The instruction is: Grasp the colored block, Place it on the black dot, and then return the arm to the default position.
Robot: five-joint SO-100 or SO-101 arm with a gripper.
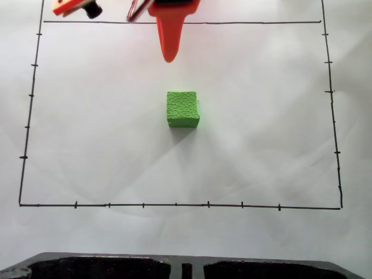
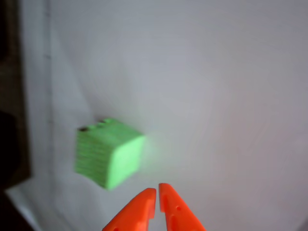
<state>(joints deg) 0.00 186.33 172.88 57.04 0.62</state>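
Your green block [image 1: 183, 108] sits flat on the white paper [image 1: 261, 128] that covers the bench, near the middle of the hand-drawn black rectangle [image 1: 174, 204] with its tick marks. In the fixed view it lies straight below the orange arm [image 1: 170, 23], whose tapered finger points down toward it from the top edge; a clear strip of bare paper separates the fingertip from the block's upper edge, so the two are apart, not touching.

In the wrist view the claw [image 2: 157, 190] enters from the bottom edge with its two orange fingertips [image 2: 144, 202] pressed almost together, only a thin slit between them, and nothing held. You see the block [image 2: 108, 154] up and to the left of those tips, near but not in contact. The picture is motion-blurred there, so the block's edges smear; its crackled top reads clearly in the fixed view instead.

The black dot cannot be made out in either view; a few dark specks show along the block's far top edge in the wrist view, too blurred to identify.

At the bottom of the fixed view a dark, black-edged object [image 1: 174, 267] crosses the frame, well apart from the block.
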